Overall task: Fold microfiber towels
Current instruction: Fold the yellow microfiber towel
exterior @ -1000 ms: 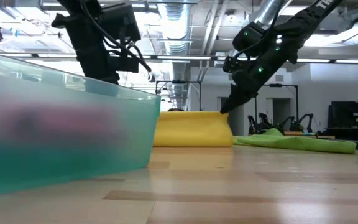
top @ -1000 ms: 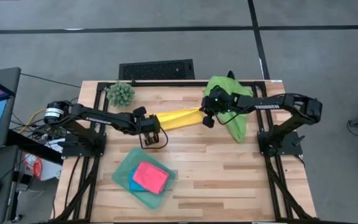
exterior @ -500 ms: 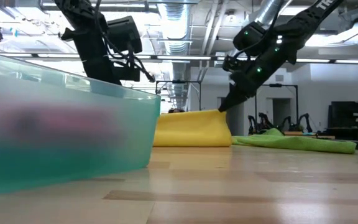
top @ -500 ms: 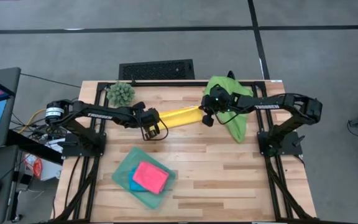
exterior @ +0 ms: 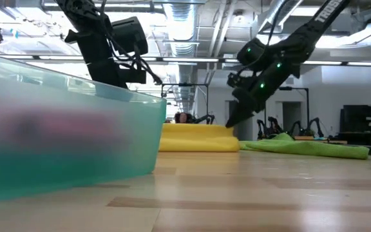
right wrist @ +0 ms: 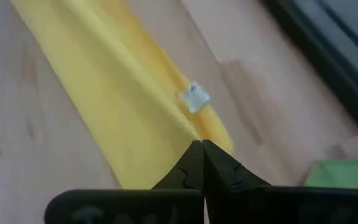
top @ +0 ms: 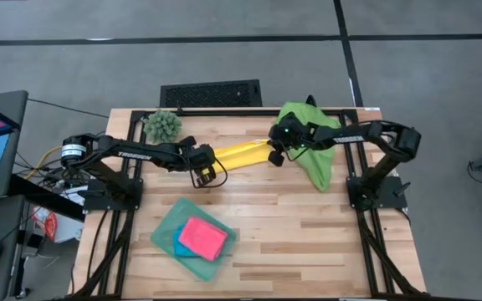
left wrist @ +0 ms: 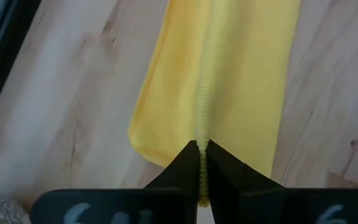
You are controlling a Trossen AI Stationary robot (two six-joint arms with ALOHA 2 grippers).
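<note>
From above, the soft yellow microfiber towel [top: 239, 155] lies as a long strip across the pale wooden counter [top: 308, 234], the left hand [top: 201, 172] at one end and the right hand [top: 273, 155] at the other. Each wrist view shows its fingers closed, pinching a raised ridge of that towel's cloth along the long axis.
</note>
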